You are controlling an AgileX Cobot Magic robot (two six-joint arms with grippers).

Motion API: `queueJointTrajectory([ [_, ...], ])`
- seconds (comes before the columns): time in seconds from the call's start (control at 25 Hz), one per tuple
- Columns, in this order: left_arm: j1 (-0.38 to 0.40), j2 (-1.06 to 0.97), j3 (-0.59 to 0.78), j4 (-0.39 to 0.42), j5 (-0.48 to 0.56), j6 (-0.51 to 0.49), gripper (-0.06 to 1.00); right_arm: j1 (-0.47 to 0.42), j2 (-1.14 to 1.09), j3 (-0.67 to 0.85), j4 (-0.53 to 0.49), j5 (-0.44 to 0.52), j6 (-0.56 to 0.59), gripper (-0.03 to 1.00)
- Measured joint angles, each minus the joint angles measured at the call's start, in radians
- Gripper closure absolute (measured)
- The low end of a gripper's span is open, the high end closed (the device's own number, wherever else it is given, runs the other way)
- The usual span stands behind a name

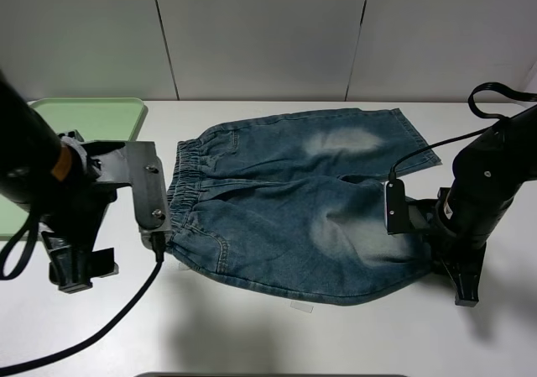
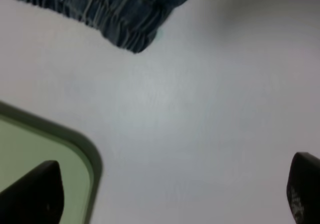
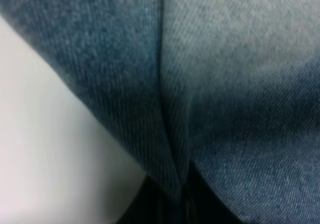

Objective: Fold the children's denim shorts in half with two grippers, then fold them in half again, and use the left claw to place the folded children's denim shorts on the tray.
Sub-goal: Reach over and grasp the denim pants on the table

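The children's denim shorts lie spread flat on the white table, waistband to the left and legs to the right. My right gripper sits at the hem of the near leg. In the right wrist view the denim is pinched into a crease that runs into the shut right gripper. My left gripper hovers just left of the waistband's near corner. It stands wide open over bare table, holding nothing. The pale green tray lies at the back left, with one rounded corner under the left fingertip.
A small clear tape scrap lies on the table just in front of the shorts. Grey wall panels stand behind the table. Black cables loop from both arms, one trailing across the near left of the table.
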Motion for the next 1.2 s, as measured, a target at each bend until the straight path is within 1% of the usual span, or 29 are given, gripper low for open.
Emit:
queueJointTrajectory([
  [0.2,0.0,0.148,-0.113,0.001,-0.064,0.006,0.07,0.0,0.0,0.0,0.0,0.0,0.0,0.97],
  [0.32,0.0,0.236,-0.181,-0.011,-0.08,0.007,0.07,0.0,0.0,0.0,0.0,0.0,0.0,0.97],
  [0.36,0.0,0.259,-0.199,-0.025,-0.087,0.011,0.07,0.0,0.0,0.0,0.0,0.0,0.0,0.97],
  [0.44,0.0,0.308,-0.223,-0.079,-0.1,0.045,0.08,0.0,0.0,0.0,0.0,0.0,0.0,0.97],
  [0.6,0.0,0.383,-0.235,-0.202,-0.104,0.167,0.09,0.0,0.0,0.0,-0.001,0.0,0.0,0.97],
  [0.68,0.0,0.412,-0.236,-0.227,-0.105,0.204,0.09,0.0,0.0,0.0,-0.001,0.0,0.0,0.97],
  [1.0,0.0,0.508,-0.246,-0.23,-0.189,0.23,0.09,0.0,0.0,0.0,-0.001,0.007,0.0,0.97],
  [1.2,0.0,0.567,-0.271,-0.216,-0.199,0.235,0.09,0.0,0.0,0.0,-0.001,0.007,0.0,0.97],
])
